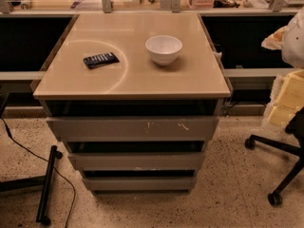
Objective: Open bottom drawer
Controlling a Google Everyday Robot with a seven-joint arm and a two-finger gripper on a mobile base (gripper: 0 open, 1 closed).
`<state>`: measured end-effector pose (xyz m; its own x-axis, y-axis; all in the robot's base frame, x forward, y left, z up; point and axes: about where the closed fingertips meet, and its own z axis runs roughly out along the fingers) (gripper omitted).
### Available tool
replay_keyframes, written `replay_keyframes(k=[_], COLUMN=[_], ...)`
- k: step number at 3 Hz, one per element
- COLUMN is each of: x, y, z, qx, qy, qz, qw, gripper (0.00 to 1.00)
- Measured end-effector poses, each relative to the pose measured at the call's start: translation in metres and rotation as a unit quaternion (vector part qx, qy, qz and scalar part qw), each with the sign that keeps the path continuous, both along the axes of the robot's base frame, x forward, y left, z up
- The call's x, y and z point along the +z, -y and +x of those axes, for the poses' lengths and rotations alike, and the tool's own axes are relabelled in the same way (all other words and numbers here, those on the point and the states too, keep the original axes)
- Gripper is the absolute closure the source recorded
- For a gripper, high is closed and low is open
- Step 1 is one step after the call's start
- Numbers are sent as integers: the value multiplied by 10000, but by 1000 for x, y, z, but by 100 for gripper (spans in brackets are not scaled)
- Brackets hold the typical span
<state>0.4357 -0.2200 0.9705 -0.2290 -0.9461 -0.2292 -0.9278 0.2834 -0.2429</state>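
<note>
The cabinet has three grey drawer fronts under a beige top (133, 75). The bottom drawer (138, 183) is the lowest and narrowest front, plain and handleless, close to the floor. It sits only slightly forward, with a dark gap above it. The middle front (137, 161) and the widest top front with pale scratch marks (133, 127) are above it. My gripper (285, 103) is a pale shape at the right edge of the view, at about the height of the cabinet top and well to the right of the drawers, touching nothing.
A white bowl (163, 49) and a black remote-like object (100, 60) lie on the cabinet top. An office chair base (278, 175) with castors stands on the floor at the right. A black stand leg (47, 184) and cable lie at the left.
</note>
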Motion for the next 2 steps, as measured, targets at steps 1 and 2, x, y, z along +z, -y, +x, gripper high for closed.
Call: replay_keyframes(k=[1,2], x=[-47,-131], y=[8,15], z=[-14,-37], qx=[-4,-170], qy=[-80,-242], qz=[541,1484], qw=[9985,9885], gripper=[0,0])
